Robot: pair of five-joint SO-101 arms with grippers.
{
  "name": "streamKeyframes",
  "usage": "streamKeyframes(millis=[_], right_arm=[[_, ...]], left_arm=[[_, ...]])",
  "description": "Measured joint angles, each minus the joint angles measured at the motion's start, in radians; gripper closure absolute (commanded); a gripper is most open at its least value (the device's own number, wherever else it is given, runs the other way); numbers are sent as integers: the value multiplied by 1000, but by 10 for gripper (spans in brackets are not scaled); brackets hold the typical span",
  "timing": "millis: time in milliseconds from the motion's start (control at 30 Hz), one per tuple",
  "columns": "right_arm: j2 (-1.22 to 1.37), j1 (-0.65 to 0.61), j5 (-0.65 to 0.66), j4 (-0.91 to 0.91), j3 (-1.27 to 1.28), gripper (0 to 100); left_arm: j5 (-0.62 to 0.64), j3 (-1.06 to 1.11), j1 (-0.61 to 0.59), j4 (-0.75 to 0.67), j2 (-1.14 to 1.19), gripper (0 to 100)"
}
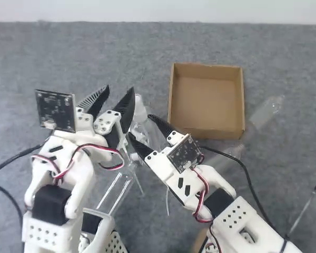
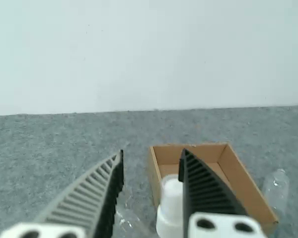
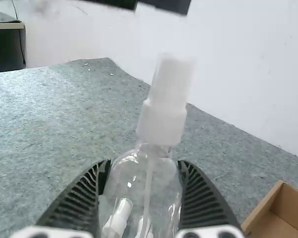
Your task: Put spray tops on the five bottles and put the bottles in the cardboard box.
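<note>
My right gripper (image 1: 140,126) is shut on a clear bottle (image 3: 145,188) and holds it upright. A white spray top (image 3: 164,109) sits on the bottle's neck, its dip tube hanging inside. My left gripper (image 1: 119,89) is open just beside that spray top (image 1: 139,107). In the left wrist view the spray top (image 2: 169,208) shows close against one black finger (image 2: 203,191), with the other finger well apart from it. The empty cardboard box (image 1: 205,100) lies on the grey carpet beyond and to the right of both grippers.
A capless clear bottle (image 1: 266,110) lies right of the box, also seen from the left wrist (image 2: 277,184). Another clear bottle (image 1: 116,192) lies between the arm bases. A thin dark cable (image 1: 308,203) lies at the right edge.
</note>
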Motion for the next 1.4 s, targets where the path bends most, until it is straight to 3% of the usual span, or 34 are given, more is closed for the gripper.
streamKeyframes(millis=[567, 867, 1033, 1200, 1400], right_arm=[[-3, 2, 0, 2, 25, 992], [-5, 3, 0, 0, 23, 992], [-5, 8, 0, 0, 23, 992], [-5, 80, 0, 12, 12, 992], [2, 172, 0, 170, -199, 992]], left_arm=[[-66, 181, -11, -69, -11, 831], [-72, 60, -9, 51, -2, 826], [-74, 57, -9, 64, -107, 826], [-149, 201, -8, 64, -311, 826], [-192, 405, 14, 64, -417, 823]])
